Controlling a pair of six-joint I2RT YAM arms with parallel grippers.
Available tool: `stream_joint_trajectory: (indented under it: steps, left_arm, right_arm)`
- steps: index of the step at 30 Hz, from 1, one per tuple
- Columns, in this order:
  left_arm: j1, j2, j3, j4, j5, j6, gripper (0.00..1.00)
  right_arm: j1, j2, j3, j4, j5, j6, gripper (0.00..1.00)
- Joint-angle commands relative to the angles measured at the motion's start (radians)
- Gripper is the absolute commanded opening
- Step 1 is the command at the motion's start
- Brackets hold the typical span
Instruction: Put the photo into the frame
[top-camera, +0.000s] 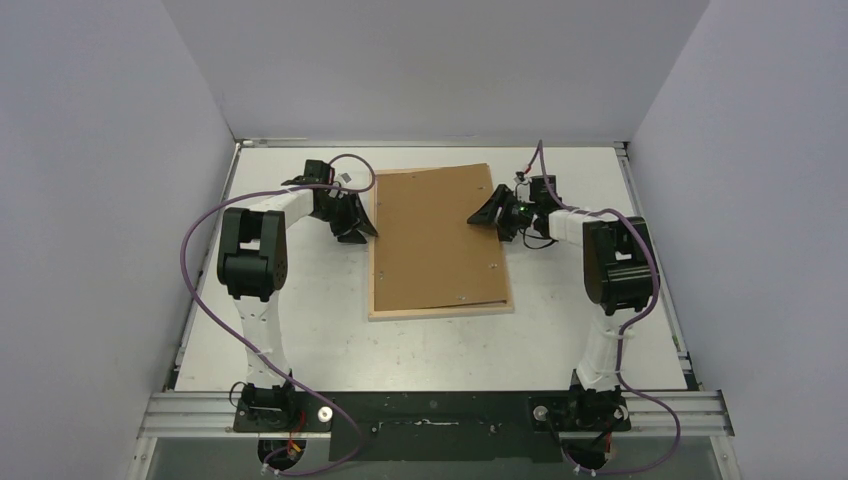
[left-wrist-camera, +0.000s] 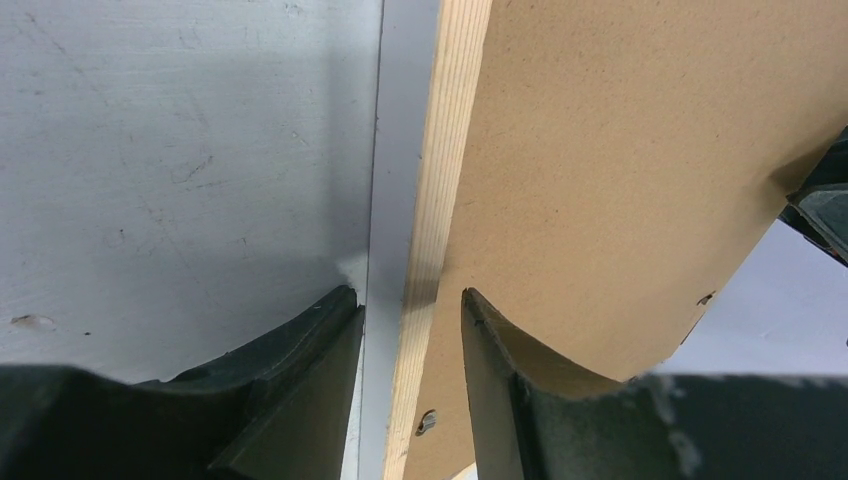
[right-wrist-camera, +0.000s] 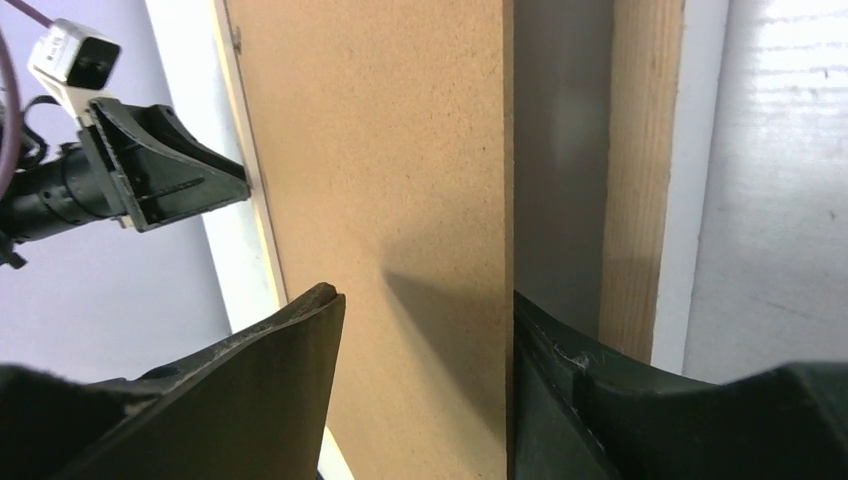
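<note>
White desk (top-camera: 300, 345) carries, at centre, the pale-wood rectangular frame (top-camera: 440, 313) under a skewed brown hardboard sheet (top-camera: 435, 235). We see no photo; we judge seating outstanding. Released: left pincer (top-camera: 362, 229), right pincer (top-camera: 482, 215).

Gripper: black left gripper (left-wrist-camera: 405, 300), jaws apart astride the rim
Rim: thin pale natural-wood frame (left-wrist-camera: 445, 150)
Sheet: plain brown hardboard sheet (left-wrist-camera: 620, 180), overlapping the frame

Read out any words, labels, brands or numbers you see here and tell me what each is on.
None readable.
The hardboard sheet, the frame and the table carry no print.
The white camera box on the left wrist shows only dark patches, too small to read as text.
</note>
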Motion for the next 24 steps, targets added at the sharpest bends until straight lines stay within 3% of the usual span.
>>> stream_joint_trajectory:
  steps: [1,13,19,24]
  left_arm:
    - [0.005,0.006,0.028,-0.028,-0.062,0.033,0.41]
    - [0.007,-0.007,0.040,-0.051,-0.081,0.041,0.49]
    - [0.010,-0.019,0.042,-0.061,-0.090,0.045,0.54]
    - [0.010,-0.032,0.037,-0.052,-0.076,0.060,0.59]
  right_arm:
    - [0.013,-0.103,0.055,-0.088,0.065,-0.068,0.55]
    - [0.015,-0.141,0.207,-0.396,0.120,-0.183,0.65]
    - [0.017,-0.137,0.300,-0.632,0.252,-0.267,0.65]
    - [0.015,-0.162,0.288,-0.651,0.318,-0.281,0.68]
